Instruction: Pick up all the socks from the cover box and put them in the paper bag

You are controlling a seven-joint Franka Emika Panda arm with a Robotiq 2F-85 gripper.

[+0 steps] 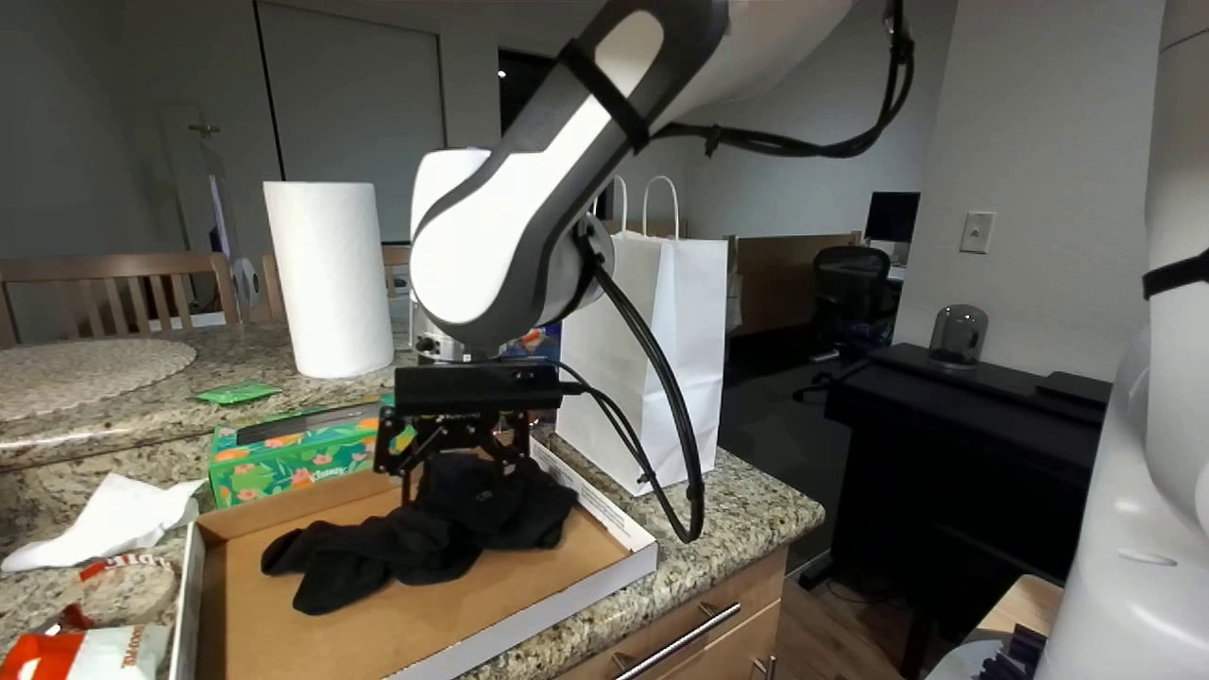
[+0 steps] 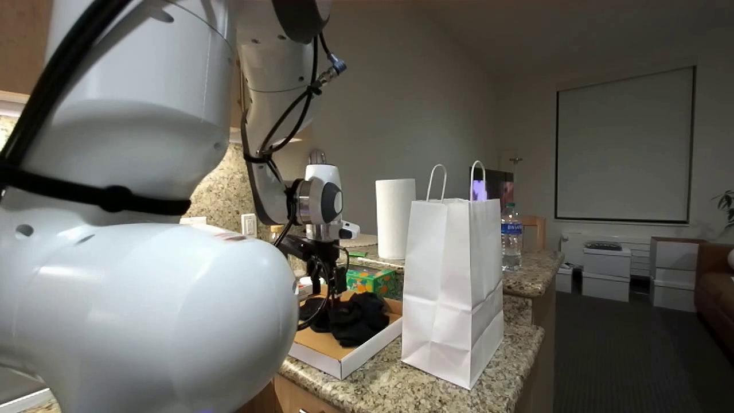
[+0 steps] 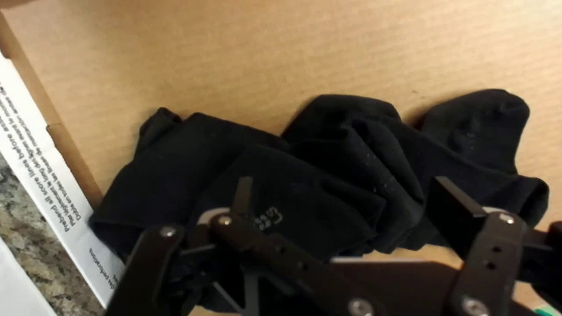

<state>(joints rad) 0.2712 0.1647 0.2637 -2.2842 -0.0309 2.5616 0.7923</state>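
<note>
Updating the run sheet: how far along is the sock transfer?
Done: nothing I can confirm; the paper bag stands upright, its inside hidden.
In hand: nothing gripped; the gripper is open over the black socks.
Left: those socks, heaped in the cover box, need lifting and bagging.

dim light falls on grey walls (image 2: pixel 395 103), dark flooring (image 2: pixel 613 350), a brown sofa (image 2: pixel 714 289), a black office chair (image 1: pixel 843 281) and wooden chairs (image 1: pixel 113 268).
</note>
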